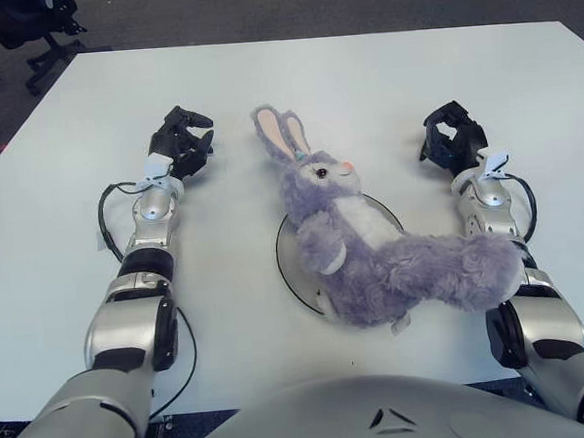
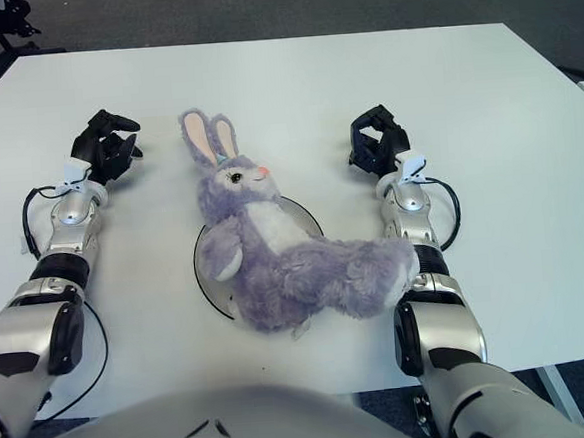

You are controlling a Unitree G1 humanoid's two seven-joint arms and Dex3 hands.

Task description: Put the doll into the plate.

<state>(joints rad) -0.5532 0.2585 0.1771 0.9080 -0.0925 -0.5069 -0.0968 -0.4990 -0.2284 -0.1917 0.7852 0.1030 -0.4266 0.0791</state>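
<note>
**One doll lying across the plate, both hands clear**

One purple rabbit doll (image 1: 374,243) is lying on its back over the round plate (image 1: 290,264), ears pointing up the white table (image 1: 363,84), hind end spilling off the plate toward the right forearm. Left hand (image 1: 178,142) is sitting well left of the ears, fingers curled, holding nothing. Right hand (image 1: 451,139) is sitting right of the head, fingers curled, likewise holding nothing.

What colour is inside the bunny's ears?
Pink inside the doll's ears, with purple-grey fur around; clearest in the left eye view.
</note>
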